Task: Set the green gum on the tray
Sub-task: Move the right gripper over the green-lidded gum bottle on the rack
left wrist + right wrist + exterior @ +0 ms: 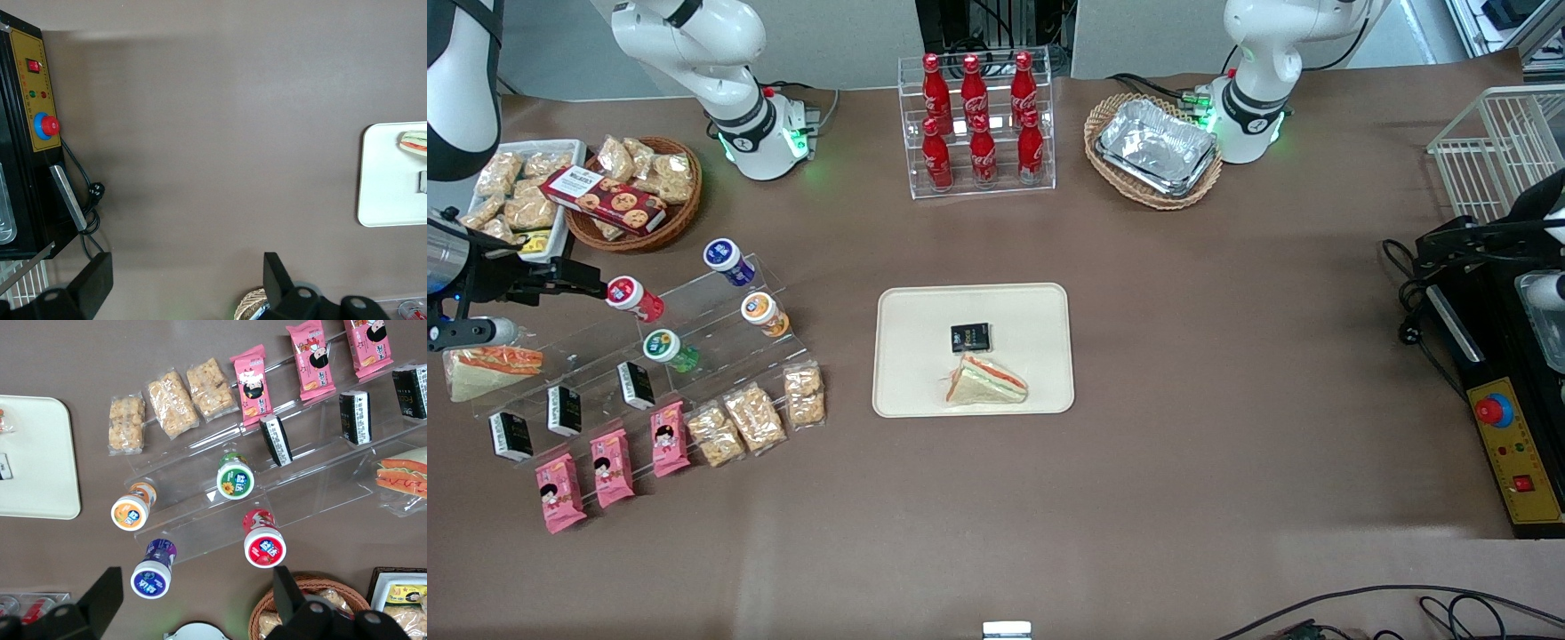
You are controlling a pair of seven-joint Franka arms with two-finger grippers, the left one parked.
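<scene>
The green gum (669,348) is a small green bottle with a white lid. It lies on a clear stepped shelf (596,356), between an orange bottle and black packets. It also shows in the right wrist view (235,479). The cream tray (925,356) lies at mid-table with a sandwich (985,382) and a black packet (970,337) on it; its edge shows in the right wrist view (33,453). My right gripper (574,277) hangs open and empty above the shelf's end, beside the red bottle (633,298). In its own view the gripper (197,587) is well above the green gum.
Purple (727,260) and orange (763,313) gum bottles share the shelf. Pink packets (609,467) and snack bags (751,418) lie nearer the camera. A snack basket (636,191), a cola rack (978,124) and a wicker basket of foil trays (1154,147) stand farther away.
</scene>
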